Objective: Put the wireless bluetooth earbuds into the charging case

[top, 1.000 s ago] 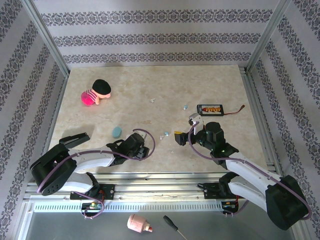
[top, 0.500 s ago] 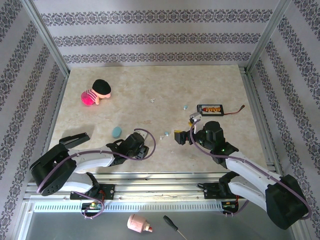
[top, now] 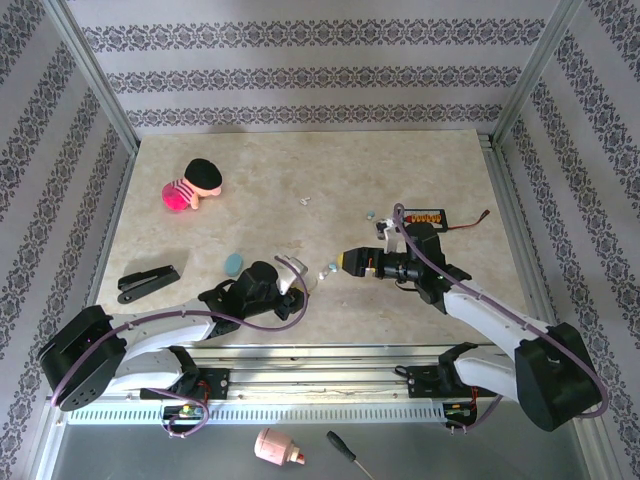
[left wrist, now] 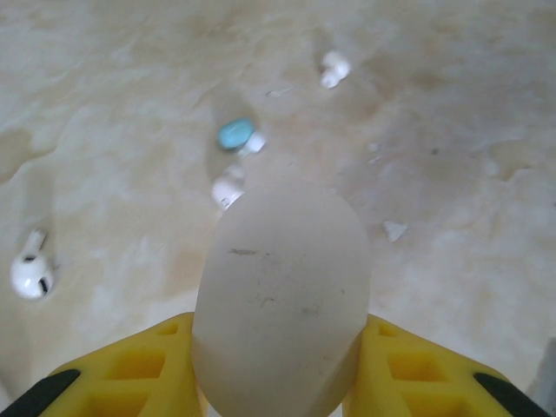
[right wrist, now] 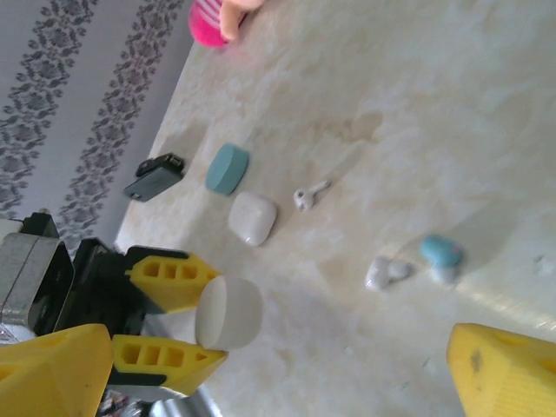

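Note:
A white charging case (left wrist: 280, 287) stands between the yellow fingers of my left gripper (left wrist: 278, 334), which is shut on it well above the table; the right wrist view has the same case (right wrist: 229, 313) in that grip. Beyond it lie the earbuds: a white one (left wrist: 30, 274) at the left, a pale blue one (left wrist: 234, 135) and a white one (left wrist: 228, 188) ahead, another white one (left wrist: 333, 69) farther off. My right gripper (right wrist: 278, 365) is open and empty, pointing left toward the held case. From above, the two grippers (top: 290, 292) (top: 350, 262) face each other across a small cluster of earbuds (top: 326, 270).
A second white case (right wrist: 253, 217) and a teal case (right wrist: 228, 168) lie near the left arm, with a black clip (top: 148, 282) farther left. A pink plush toy (top: 193, 183) sits at the back left. A black battery pack (top: 420, 217) lies behind the right arm.
My left gripper has closed on the white case and shifted right. The right arm has swung so its open gripper points left at the case.

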